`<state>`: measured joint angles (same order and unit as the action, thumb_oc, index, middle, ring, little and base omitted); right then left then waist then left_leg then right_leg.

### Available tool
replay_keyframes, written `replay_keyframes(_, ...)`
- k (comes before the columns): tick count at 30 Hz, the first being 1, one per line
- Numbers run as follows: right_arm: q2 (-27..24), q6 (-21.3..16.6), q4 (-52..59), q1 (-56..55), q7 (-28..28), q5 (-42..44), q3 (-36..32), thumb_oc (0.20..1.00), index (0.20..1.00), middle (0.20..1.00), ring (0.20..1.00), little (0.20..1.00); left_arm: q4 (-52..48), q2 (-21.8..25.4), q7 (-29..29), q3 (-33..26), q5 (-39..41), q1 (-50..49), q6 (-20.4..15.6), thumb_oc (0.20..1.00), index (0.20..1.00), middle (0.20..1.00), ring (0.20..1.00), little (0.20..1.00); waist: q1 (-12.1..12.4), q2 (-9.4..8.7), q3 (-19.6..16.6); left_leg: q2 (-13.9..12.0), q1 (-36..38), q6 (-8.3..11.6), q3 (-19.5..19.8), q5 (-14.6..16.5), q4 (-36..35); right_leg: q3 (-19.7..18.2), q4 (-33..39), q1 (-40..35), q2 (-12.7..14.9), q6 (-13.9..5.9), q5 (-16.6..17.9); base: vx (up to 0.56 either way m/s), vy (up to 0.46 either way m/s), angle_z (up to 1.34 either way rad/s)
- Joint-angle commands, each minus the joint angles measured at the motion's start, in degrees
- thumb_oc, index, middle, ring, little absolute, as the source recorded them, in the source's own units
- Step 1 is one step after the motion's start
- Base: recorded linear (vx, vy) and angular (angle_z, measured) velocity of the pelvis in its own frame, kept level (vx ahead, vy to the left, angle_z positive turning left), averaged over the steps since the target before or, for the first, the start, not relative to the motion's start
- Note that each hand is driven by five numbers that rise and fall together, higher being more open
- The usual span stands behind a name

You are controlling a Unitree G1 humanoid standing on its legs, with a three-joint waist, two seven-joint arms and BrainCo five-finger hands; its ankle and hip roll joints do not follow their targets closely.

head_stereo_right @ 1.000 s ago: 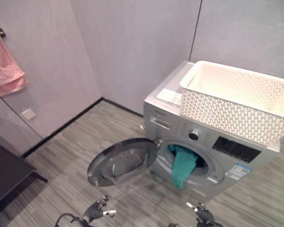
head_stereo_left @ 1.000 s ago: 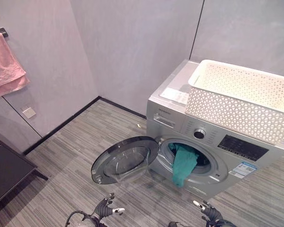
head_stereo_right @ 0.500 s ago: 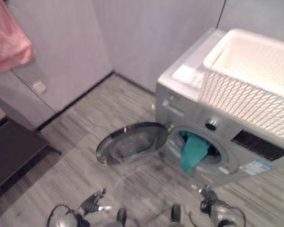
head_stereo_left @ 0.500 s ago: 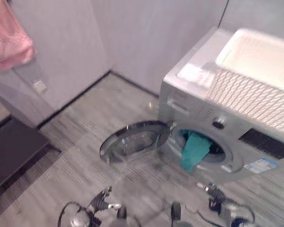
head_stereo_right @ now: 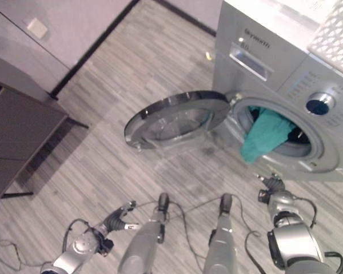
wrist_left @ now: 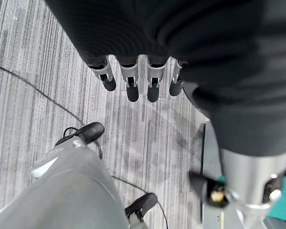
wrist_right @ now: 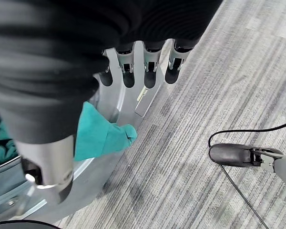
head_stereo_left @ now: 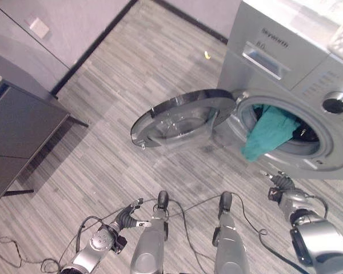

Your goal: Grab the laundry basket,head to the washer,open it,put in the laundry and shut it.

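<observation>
The silver washer (head_stereo_left: 286, 65) stands at the right with its round door (head_stereo_left: 180, 117) swung open to the left. A teal garment (head_stereo_left: 268, 132) hangs out of the drum over the lower rim. A corner of the white lattice laundry basket (head_stereo_right: 336, 35) rests on the washer's top. My left hand (head_stereo_left: 127, 217) hangs low over the floor, its fingers (wrist_left: 132, 86) straight and holding nothing. My right hand (head_stereo_left: 281, 185) is just in front of the washer below the drum opening, fingers (wrist_right: 148, 71) straight and empty, with the teal garment (wrist_right: 102, 136) close beyond them.
A dark low cabinet (head_stereo_left: 17, 137) stands at the left against the grey wall, which has a socket plate (head_stereo_left: 39, 27). A small yellow scrap (head_stereo_left: 206, 55) lies on the striped floor beside the washer. The open door juts out over the floor.
The camera has tilted down, so the washer's top and the basket have slid to the upper edge. Both hands stay low and empty; the door and the teal garment are as before.
</observation>
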<state>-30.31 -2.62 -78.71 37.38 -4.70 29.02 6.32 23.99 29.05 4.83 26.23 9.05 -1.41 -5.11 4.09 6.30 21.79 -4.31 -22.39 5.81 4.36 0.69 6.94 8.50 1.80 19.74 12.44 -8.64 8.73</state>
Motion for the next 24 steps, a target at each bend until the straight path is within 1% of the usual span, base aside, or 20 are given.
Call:
replay_keyframes(1, -2.75, -1.90, -1.03, 1.50, -1.43, 2.96, 0.15, 1.000, 1.000, 1.000, 1.000, 1.000, -1.58, 2.32, -1.15, 1.04, 1.49, -1.81, -1.74, 1.000, 1.000, 1.000, 1.000, 1.000, 1.59, -0.42, -1.82, -1.51, -4.70, 0.17, 1.35, -0.44, 4.35, -0.64, -8.08, 5.23, 6.71, -2.74, -2.16, -0.02, 0.000, 0.07)
replay_keyframes(3, -2.76, -1.90, -1.05, 1.53, -1.41, 2.96, 0.16, 1.000, 1.000, 1.000, 1.000, 1.000, -1.57, 2.30, -1.15, 1.05, 1.49, -1.79, -1.74, 1.000, 1.000, 1.000, 1.000, 1.000, 1.59, -0.41, -1.90, -1.51, -4.83, 0.17, 1.36, -0.42, 4.40, -0.65, -8.14, 5.37, 6.72, -2.74, -2.18, -0.02, -0.001, 0.04)
replay_keyframes(5, -5.70, -1.76, -2.97, 4.44, -2.54, 4.50, -0.68, 1.000, 1.000, 1.000, 1.000, 1.000, -2.67, 2.40, -2.04, 1.13, 2.51, -1.39, -1.80, 1.000, 1.000, 1.000, 1.000, 1.000, 2.52, 1.10, -0.72, -1.52, -6.87, 0.51, 1.64, -0.48, 4.83, -0.56, -9.09, 7.20, 6.72, -2.73, -2.82, -0.04, -0.015, 0.04)
replay_keyframes(7, -7.42, -1.78, -3.55, 5.49, -2.80, 5.35, -1.29, 1.000, 1.000, 1.000, 1.000, 1.000, -2.90, 2.45, -2.26, 1.22, 2.86, -1.28, -1.90, 1.000, 1.000, 1.000, 1.000, 1.000, 2.87, 1.67, -0.36, -1.44, -7.89, 0.65, 1.73, -0.77, 4.77, -0.40, -9.45, 8.15, 6.87, -2.79, -2.92, -0.03, -0.019, 0.09)
replay_keyframes(9, -7.48, -1.79, -3.61, 5.56, -2.76, 5.37, -1.27, 1.000, 1.000, 1.000, 1.000, 1.000, -2.89, 2.42, -2.26, 1.25, 2.87, -1.22, -1.89, 1.000, 1.000, 1.000, 1.000, 1.000, 2.88, 1.71, -0.45, -1.43, -8.06, 0.65, 1.76, -0.77, 4.81, -0.40, -9.51, 8.31, 6.87, -2.79, -2.94, -0.01, -0.009, 0.12)
replay_keyframes(10, -9.27, -1.86, -4.11, 6.61, -3.20, 6.08, -1.78, 1.000, 1.000, 1.000, 1.000, 1.000, -3.55, 2.62, -2.52, 1.36, 2.92, -1.17, -2.07, 1.000, 1.000, 1.000, 1.000, 1.000, 3.19, 2.32, -0.01, -1.43, -8.97, 0.80, 1.95, -1.12, 4.66, -0.34, -9.86, 9.38, 6.99, -2.89, -3.05, -0.03, -0.039, 0.08)
replay_keyframes(11, -12.51, -1.88, -4.94, 8.26, -3.95, 6.96, -2.20, 1.000, 1.000, 1.000, 1.000, 1.000, -4.42, 2.80, -2.88, 1.62, 2.97, -0.82, -2.14, 1.000, 1.000, 1.000, 1.000, 1.000, 3.48, 3.23, 0.43, -1.68, -10.58, 0.99, 2.18, -1.75, 4.31, -0.17, -11.27, 11.89, 7.12, -3.01, -3.59, -0.03, -0.040, 0.03)
replay_keyframes(12, -12.59, -1.88, -5.00, 8.33, -3.91, 6.97, -2.17, 1.000, 1.000, 1.000, 1.000, 1.000, -4.42, 2.76, -2.89, 1.65, 2.98, -0.77, -2.12, 1.000, 1.000, 1.000, 1.000, 1.000, 3.51, 3.27, 0.34, -1.68, -10.73, 1.00, 2.19, -1.77, 4.32, -0.19, -11.40, 12.09, 7.12, -2.99, -3.64, -0.02, -0.050, 0.05)
replay_keyframes(14, -15.60, -1.69, -6.05, 9.58, -4.66, 7.94, -3.13, 1.000, 1.000, 1.000, 1.000, 1.000, -5.27, 3.23, -3.34, 1.22, 3.49, -0.56, -2.06, 1.000, 1.000, 1.000, 1.000, 1.000, 3.67, 4.12, 0.63, -1.82, -12.17, 1.16, 2.62, -2.39, 4.08, -0.31, -13.55, 14.38, 7.07, -2.93, -4.57, -0.01, -0.042, 0.13)
replay_keyframes(15, -15.66, -1.70, -6.12, 9.68, -4.63, 7.96, -3.09, 1.000, 1.000, 1.000, 1.000, 1.000, -5.29, 3.20, -3.34, 1.22, 3.50, -0.51, -2.03, 1.000, 1.000, 1.000, 1.000, 1.000, 3.68, 4.15, 0.54, -1.81, -12.35, 1.18, 2.65, -2.40, 4.12, -0.33, -13.74, 14.63, 7.09, -2.91, -4.66, -0.01, -0.040, 0.13)
replay_keyframes(19, -18.60, -1.85, -6.74, 10.82, -5.21, 9.97, -4.00, 1.000, 1.000, 1.000, 1.000, 1.000, -6.30, 3.52, -3.74, 0.76, 4.30, -0.23, -1.96, 1.000, 1.000, 1.000, 1.000, 1.000, 3.67, 4.92, 1.15, -2.01, -14.22, 1.37, 3.30, -2.94, 3.95, -0.23, -16.02, 17.44, 6.78, -2.82, -5.85, -0.02, -0.040, 0.06)
replay_keyframes(21, -19.03, -1.90, -6.85, 11.04, -5.01, 10.49, -4.05, 1.000, 1.000, 1.000, 1.000, 1.000, -6.21, 3.47, -3.81, 0.83, 4.41, -0.03, -1.95, 1.000, 1.000, 1.000, 1.000, 1.000, 3.68, 5.15, 1.04, -2.13, -14.74, 1.49, 3.42, -3.11, 3.87, -0.23, -16.73, 18.51, 6.74, -2.76, -6.20, -0.01, -0.053, 0.03)
replay_keyframes(22, -19.75, -2.06, -6.98, 11.72, -5.05, 11.16, -3.91, 1.000, 1.000, 1.000, 1.000, 1.000, -6.21, 3.63, -4.00, 0.96, 4.38, 0.21, -2.02, 1.000, 1.000, 1.000, 1.000, 1.000, 3.81, 5.30, 0.95, -2.39, -15.73, 1.62, 3.57, -3.50, 3.54, -0.18, -17.80, 20.19, 6.46, -2.72, -6.69, -0.01, -0.053, 0.04)
replay_keyframes(23, -19.75, -2.06, -6.99, 11.73, -5.05, 11.17, -3.89, 1.000, 1.000, 1.000, 1.000, 1.000, -6.21, 3.62, -4.00, 0.96, 4.38, 0.21, -2.02, 1.000, 1.000, 1.000, 1.000, 1.000, 3.82, 5.29, 0.90, -2.39, -15.79, 1.63, 3.56, -3.50, 3.55, -0.20, -17.84, 20.27, 6.46, -2.71, -6.70, -0.04, -0.095, 0.08)
replay_keyframes(24, -20.59, -2.22, -7.27, 13.40, -5.18, 11.69, -2.97, 1.000, 1.000, 1.000, 1.000, 1.000, -6.19, 3.90, -4.34, 1.09, 4.62, 0.58, -2.08, 1.000, 1.000, 1.000, 1.000, 1.000, 4.00, 5.68, 1.14, -2.73, -17.09, 1.78, 3.88, -4.00, 3.29, -0.34, -19.05, 22.32, 6.09, -2.72, -7.23, -0.03, -0.071, 0.04)
